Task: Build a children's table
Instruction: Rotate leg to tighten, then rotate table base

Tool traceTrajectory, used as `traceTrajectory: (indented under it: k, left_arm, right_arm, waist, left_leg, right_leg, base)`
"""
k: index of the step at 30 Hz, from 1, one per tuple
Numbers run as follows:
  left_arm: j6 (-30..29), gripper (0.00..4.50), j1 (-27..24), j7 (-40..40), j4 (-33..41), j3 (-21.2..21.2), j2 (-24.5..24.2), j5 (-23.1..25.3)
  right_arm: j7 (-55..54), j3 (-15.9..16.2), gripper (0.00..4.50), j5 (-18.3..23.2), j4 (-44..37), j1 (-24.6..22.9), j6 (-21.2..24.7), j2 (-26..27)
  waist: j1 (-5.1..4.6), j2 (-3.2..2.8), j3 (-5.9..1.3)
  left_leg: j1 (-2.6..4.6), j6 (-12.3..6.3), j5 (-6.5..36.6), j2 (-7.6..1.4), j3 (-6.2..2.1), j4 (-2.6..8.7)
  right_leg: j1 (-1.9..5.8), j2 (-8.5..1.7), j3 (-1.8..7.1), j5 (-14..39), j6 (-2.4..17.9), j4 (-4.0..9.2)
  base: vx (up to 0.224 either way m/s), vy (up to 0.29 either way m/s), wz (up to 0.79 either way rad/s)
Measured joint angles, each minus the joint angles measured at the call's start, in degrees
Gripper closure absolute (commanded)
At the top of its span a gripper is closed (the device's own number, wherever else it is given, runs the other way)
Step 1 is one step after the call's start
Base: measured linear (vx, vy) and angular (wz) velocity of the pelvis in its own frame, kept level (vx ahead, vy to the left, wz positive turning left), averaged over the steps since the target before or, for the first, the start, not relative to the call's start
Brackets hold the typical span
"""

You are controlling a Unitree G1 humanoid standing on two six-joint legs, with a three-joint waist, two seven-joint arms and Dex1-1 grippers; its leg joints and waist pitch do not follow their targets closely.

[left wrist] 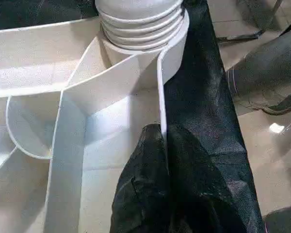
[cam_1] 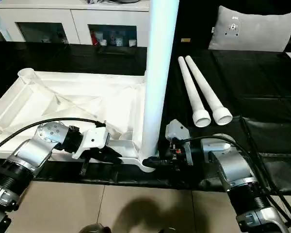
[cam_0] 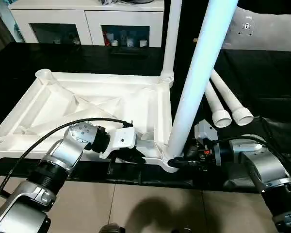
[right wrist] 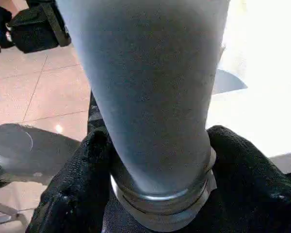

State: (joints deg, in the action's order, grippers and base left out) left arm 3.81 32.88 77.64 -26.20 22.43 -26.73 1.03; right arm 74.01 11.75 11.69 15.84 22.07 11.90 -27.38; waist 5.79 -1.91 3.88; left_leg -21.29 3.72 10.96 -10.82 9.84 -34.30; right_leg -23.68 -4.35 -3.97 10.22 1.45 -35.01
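Left gripper [cam_0: 128, 154]: its black fingers [left wrist: 150, 194] are pressed together on the thin near rim wall of the table top [cam_0: 87, 104], pinching it just beside the near right corner socket. In the left wrist view the wall goes between the two fingers.

Right gripper [cam_1: 157, 161]: its two fingers [right wrist: 80, 179] sit on both sides of the base of the standing leg [cam_0: 196, 77], low at the threaded collar. They hug the tube, but I cannot tell if they squeeze it firmly.

Step in hand: as I judge, the leg is being seated or screwed into the near right corner socket [cam_0: 170, 165].

How to do it well: the left gripper should hold the rim steady so the top does not slide on the black work surface [cam_1: 262, 73]. The right gripper should stay low at the collar and keep the leg straight up, because a tilted leg may cross the threads. The turning should be in small steps with a new grip each time, since the wrist cannot go all around.

Table top: white plastic, lying upside down near the front edge of the work surface, with ribs crossing diagonally and an empty round socket [cam_0: 44, 75] at the far left corner.

Far leg [cam_0: 170, 39]: already standing in the far right corner socket.

Spare legs [cam_1: 203, 94]: two white tapered tubes lying side by side, touching, to the right of the top, open ends toward the robot.

Behind: a white cabinet [cam_0: 87, 19] with glass doors.
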Motion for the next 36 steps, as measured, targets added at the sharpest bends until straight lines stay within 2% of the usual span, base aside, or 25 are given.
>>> traceTrajectory:
  k: [3,5,7,9,11,14,16,18,19,21,23,26,30,31,36]
  left_arm:
    - [-2.8,4.50,-0.2,-1.0,0.4,-0.5,1.0,-0.4]
    - [-5.4,4.50,-0.7,-3.0,0.8,-1.5,1.4,-0.3]
    - [-9.0,4.50,-1.4,-6.5,1.6,-2.8,2.2,0.1]
    - [-13.3,4.50,-1.6,-10.9,2.6,-4.1,3.5,1.0]
    - [-17.0,4.50,-1.9,-15.5,3.6,-5.1,5.9,1.5]
    - [-20.2,4.50,-2.0,-21.5,3.9,-6.0,9.6,2.1]
    - [-22.0,4.50,-1.8,-27.0,3.2,-7.4,13.3,3.0]
    - [-23.4,4.50,-1.0,-31.0,2.2,-8.0,16.0,3.3]
    - [-23.7,4.50,-0.6,-32.9,1.9,-8.1,16.9,3.6]
    - [-23.7,4.50,0.9,-36.7,0.2,-7.9,19.2,5.1]
    - [-23.2,4.50,1.1,-38.0,0.1,-7.4,19.5,5.6]
    - [-22.1,4.50,1.1,-38.2,0.0,-6.8,19.5,6.5]
    - [-19.3,4.50,1.2,-37.7,-0.7,-5.5,18.5,6.7]
    - [-18.3,4.50,1.4,-37.6,-1.3,-5.1,18.3,6.9]
    - [-12.1,4.50,4.2,-37.5,-7.5,-5.1,16.6,7.9]
  right_arm:
    - [-2.4,-1.2,1.80,0.9,-1.8,-1.6,3.0,1.4]
    - [-5.8,-1.8,1.80,1.0,-2.2,-1.9,5.2,2.9]
    - [-11.2,-2.9,1.80,0.0,-2.2,-1.9,6.5,5.6]
    - [-19.0,-5.0,1.80,-1.0,-1.5,-1.9,7.5,9.8]
    - [-26.5,-7.5,1.80,-1.4,-0.2,-1.8,7.9,13.6]
    - [-34.4,-9.9,1.81,-2.4,2.1,0.0,8.1,17.3]
    - [-41.8,-11.7,1.81,-3.4,4.6,2.3,8.1,20.8]
    - [-47.3,-12.6,1.81,-4.4,6.3,4.0,7.8,22.5]
    - [-49.1,-12.9,1.81,-4.9,7.3,4.8,7.4,23.1]
    - [-52.9,-13.9,1.25,-6.2,9.2,6.1,5.9,24.2]
    - [-53.7,-14.1,1.05,-6.5,9.5,6.3,5.0,24.7]
    - [-53.7,-14.6,0.75,-6.4,9.4,5.8,3.8,25.1]
    - [-51.8,-14.2,0.52,-6.2,7.6,3.5,2.2,24.3]
    - [-51.4,-14.1,0.27,-6.1,6.9,2.8,2.1,23.9]
    - [-48.0,-13.0,0.10,-4.6,0.3,-3.2,1.4,22.6]
  waist:
    - [0.15,0.00,0.00]
    - [-0.15,0.00,0.00]
    - [-0.67,0.01,0.00]
    - [-1.63,0.02,0.01]
    - [-2.68,0.06,-0.01]
    - [-3.43,0.08,-0.01]
    - [-3.70,0.08,-0.01]
    - [-3.56,0.08,-0.01]
    - [-3.50,0.06,-0.03]
    - [-3.13,0.03,-0.04]
    - [-2.63,0.02,-0.05]
    - [-2.39,0.02,-0.05]
    - [-2.27,0.01,-0.04]
    - [-2.19,0.01,-0.04]
    - [-2.18,0.02,-0.04]
  left_leg:
    - [0.04,0.00,0.0,0.00,0.00,0.00]
    - [0.17,0.03,0.0,0.00,0.02,-0.02]
    - [0.35,0.06,0.0,-0.02,0.02,-0.01]
    - [0.32,0.18,-0.1,-0.01,0.02,0.00]
    - [0.32,0.19,-0.1,-0.01,0.02,0.00]
    - [0.29,0.19,-0.1,0.00,0.02,0.00]
    - [0.25,0.19,-0.1,-0.01,0.01,0.03]
    - [0.24,0.20,-0.1,-0.03,-0.01,0.06]
    - [0.23,0.20,-0.1,-0.03,-0.01,0.09]
    - [0.13,0.18,-0.1,-0.01,-0.01,0.10]
    - [0.04,0.00,-0.1,-0.01,0.00,0.10]
    - [-0.01,-0.20,-0.2,0.00,0.00,0.10]
    - [0.00,-0.15,-0.2,-0.01,0.00,0.10]
    - [0.02,-0.12,-0.2,-0.01,0.00,0.10]
    - [-0.01,0.09,-0.1,-0.01,0.00,0.08]
  right_leg:
    - [0.03,0.00,0.01,0.0,0.0,-0.01]
    - [0.13,0.00,0.01,0.0,0.1,-0.05]
    - [0.31,0.00,0.00,0.0,0.0,-0.05]
    - [0.35,0.01,0.01,0.1,-0.2,-0.02]
    - [0.36,0.02,0.02,0.1,-0.2,0.02]
    - [0.32,0.02,0.03,0.0,-0.2,0.02]
    - [0.26,0.03,0.00,0.0,-0.2,-0.01]
    - [0.15,0.04,-0.04,-0.2,0.0,0.00]
    - [0.13,0.04,-0.03,-0.2,0.0,0.02]
    - [0.01,0.04,-0.04,-0.1,0.0,0.04]
    - [-0.06,0.04,-0.03,-0.1,0.0,0.06]
    - [-0.12,0.03,-0.02,-0.1,0.0,0.06]
    - [-0.12,0.03,-0.03,-0.1,0.0,0.05]
    - [-0.10,0.03,-0.03,-0.1,0.0,0.03]
    - [-0.12,0.03,-0.02,-0.2,-0.1,0.03]
  base:
    - [0.000,0.000,0.00]
    - [0.000,0.000,0.00]
    - [0.000,0.000,0.00]
    - [0.000,0.000,0.00]
    - [0.000,0.000,0.00]
    - [0.000,0.000,0.00]
    - [0.000,0.000,0.00]
    - [0.000,0.000,0.00]
    - [0.000,0.000,0.00]
    - [0.000,0.000,0.00]
    - [0.000,0.000,0.00]
    - [0.000,0.000,0.00]
    - [0.000,0.000,0.00]
    - [0.000,0.000,0.00]
    - [0.000,0.000,0.00]
